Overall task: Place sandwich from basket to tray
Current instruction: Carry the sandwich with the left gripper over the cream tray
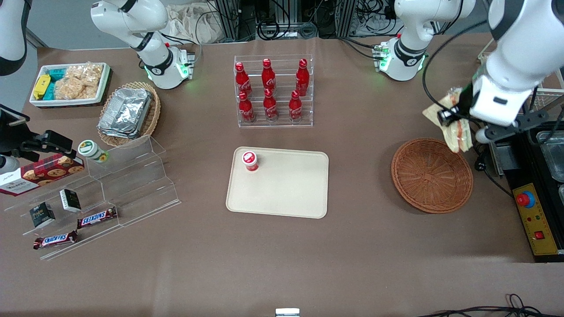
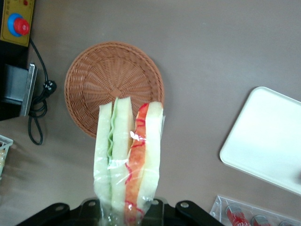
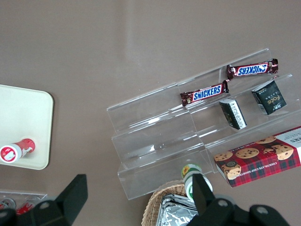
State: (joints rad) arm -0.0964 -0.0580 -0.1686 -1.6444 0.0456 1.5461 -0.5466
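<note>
gripper [image 1: 458, 125] clamps sandwich [image 2: 128, 155] above basket [image 1: 432, 175] rim | lifted out; tray [image 1: 282, 193] placement left

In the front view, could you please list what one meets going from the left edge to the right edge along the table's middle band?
Clear acrylic stepped stand → cream rectangular plastic tray → round brown wicker basket → wrapped sandwich held in the end effector.
</note>
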